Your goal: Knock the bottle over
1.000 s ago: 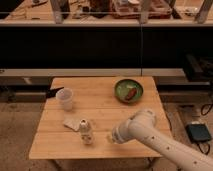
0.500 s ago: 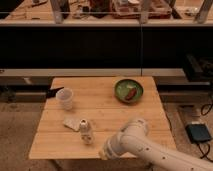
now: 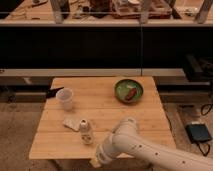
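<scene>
From my seat the job is not done: the bottle stands upright near the front-left of the table, light cap on top, nothing tipped yet. It sits just beside a flat whitish packet on its left, the two so close I cannot say whether they touch. Behind it, well apart, is the clear cup, and off to the back right a green bowl with something reddish in it. What is left, as I judge it, is the whole push itself: contact, then a sideways shove high enough on the body to topple it. My arm comes in from the lower right, the white forearm running along the table's front edge, elbow bulge right of the bottle and the wrist dropping toward the near edge. The gripper hangs low at the front edge, below and slightly right of the bottle, near it but apart. Whether the pincer is released or clenched I cannot tell from here.
</scene>
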Controlling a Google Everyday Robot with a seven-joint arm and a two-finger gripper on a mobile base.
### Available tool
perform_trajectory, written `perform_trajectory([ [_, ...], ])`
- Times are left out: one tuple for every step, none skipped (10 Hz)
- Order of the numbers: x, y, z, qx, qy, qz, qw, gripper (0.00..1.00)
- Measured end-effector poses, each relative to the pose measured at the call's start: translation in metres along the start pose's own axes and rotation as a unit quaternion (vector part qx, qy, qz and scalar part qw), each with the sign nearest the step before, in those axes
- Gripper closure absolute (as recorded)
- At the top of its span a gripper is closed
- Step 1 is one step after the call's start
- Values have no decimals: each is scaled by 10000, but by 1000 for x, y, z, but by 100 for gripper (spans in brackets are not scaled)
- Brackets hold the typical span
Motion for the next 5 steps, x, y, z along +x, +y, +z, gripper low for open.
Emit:
perform_trajectory([
  [14, -2, 3, 116, 104, -5, 9999, 100],
  [29, -2, 7, 216, 189, 37, 9996, 100],
  [43, 1, 10, 290, 267, 119, 9992, 100],
  [67, 10, 12, 348, 431, 270, 9981, 100],
  [102, 25, 11, 422, 723, 448, 9955, 100],
])
